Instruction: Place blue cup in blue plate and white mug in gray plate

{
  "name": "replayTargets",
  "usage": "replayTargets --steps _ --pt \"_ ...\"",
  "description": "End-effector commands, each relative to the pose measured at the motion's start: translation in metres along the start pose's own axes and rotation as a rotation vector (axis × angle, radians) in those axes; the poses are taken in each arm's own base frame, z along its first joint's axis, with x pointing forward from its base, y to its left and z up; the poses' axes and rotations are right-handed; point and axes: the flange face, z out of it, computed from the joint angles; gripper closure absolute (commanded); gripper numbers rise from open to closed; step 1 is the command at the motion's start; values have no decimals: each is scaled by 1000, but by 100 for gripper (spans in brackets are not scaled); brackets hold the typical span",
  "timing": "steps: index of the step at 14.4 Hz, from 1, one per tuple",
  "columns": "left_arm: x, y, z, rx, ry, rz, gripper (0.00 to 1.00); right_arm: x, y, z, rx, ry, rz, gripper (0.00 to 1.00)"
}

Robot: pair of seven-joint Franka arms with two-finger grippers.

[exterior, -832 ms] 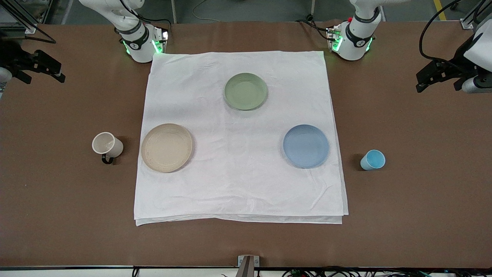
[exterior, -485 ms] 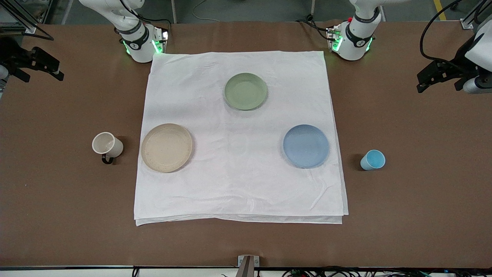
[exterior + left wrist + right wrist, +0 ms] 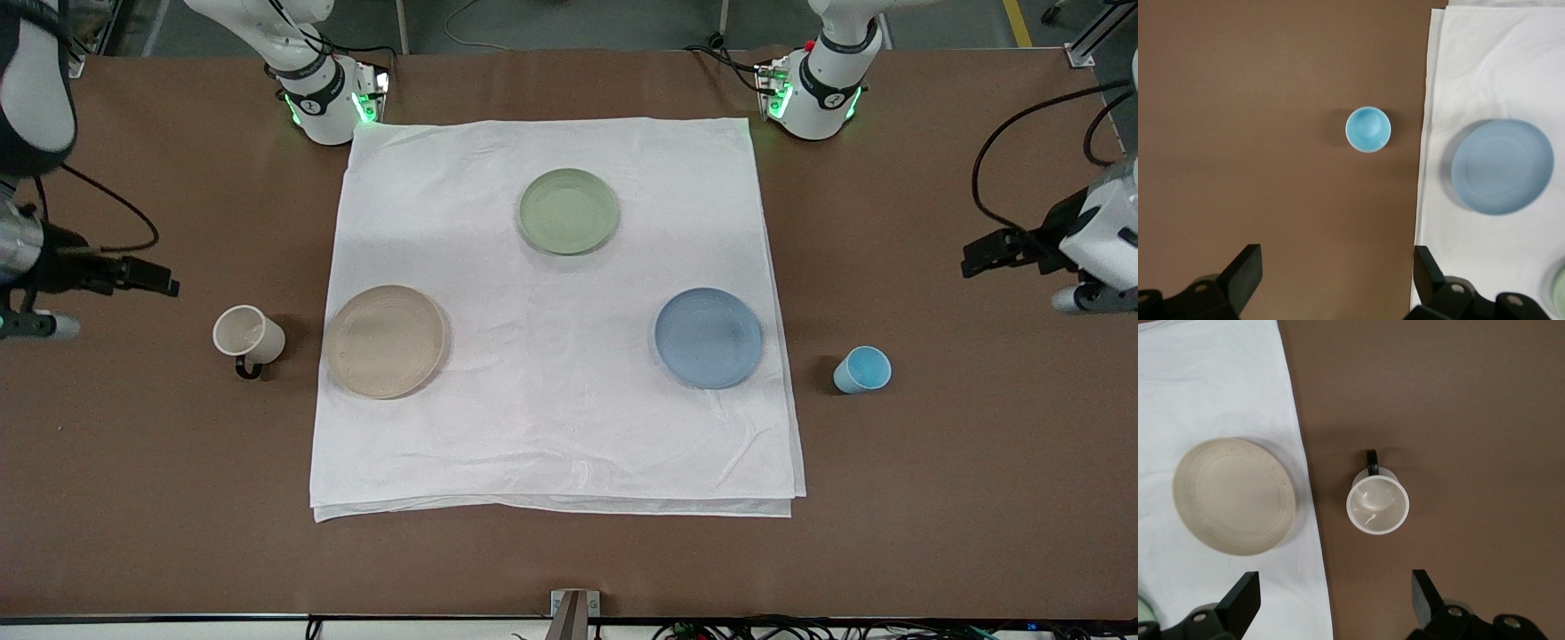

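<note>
Small light-blue handleless tapered cup: upright on bare brown table, just off the edge of the white cloth toward the left arm's end, empty. Round matte pale-blue plate: flat on the cloth, near the cup, apart from it, nothing on it.

Off-white mug with black loop handle: upright on bare table toward the right arm's end, handle pointing toward the front camera. Round beige ridged plate: on the cloth just beside the mug, not touching, nothing on it. Round green plate: on the cloth, farther from the front camera than both other plates.

Left gripper: in the air over bare table near the blue cup; fingers spread wide, holding nothing. Right gripper: in the air over bare table near the mug; fingers spread wide, holding nothing.
</note>
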Motion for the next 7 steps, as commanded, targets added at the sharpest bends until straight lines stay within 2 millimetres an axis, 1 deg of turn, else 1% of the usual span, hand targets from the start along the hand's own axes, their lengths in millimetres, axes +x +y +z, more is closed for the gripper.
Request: replayTargets --steps 1,2,3,4,5,6,7 --pt "3 -2 61 4 17 -19 0 36 22 61 8 1 26 0" --pt "6 -9 84 0 28 -31 0 42 29 86 8 15 36 0" --pt "8 -9 106 -3 48 -31 0 49 32 114 7 37 40 0" --pt "9 -12 128 -7 69 -35 1 52 33 133 5 57 42 0" --pt "12 -21 153 -13 87 -48 5 56 32 151 3 69 41 1" --pt "15 -27 175 -19 101 -59 12 58 30 168 1 82 38 3" --pt "17 -27 195 -24 107 -60 19 58 31 180 0 90 39 3"
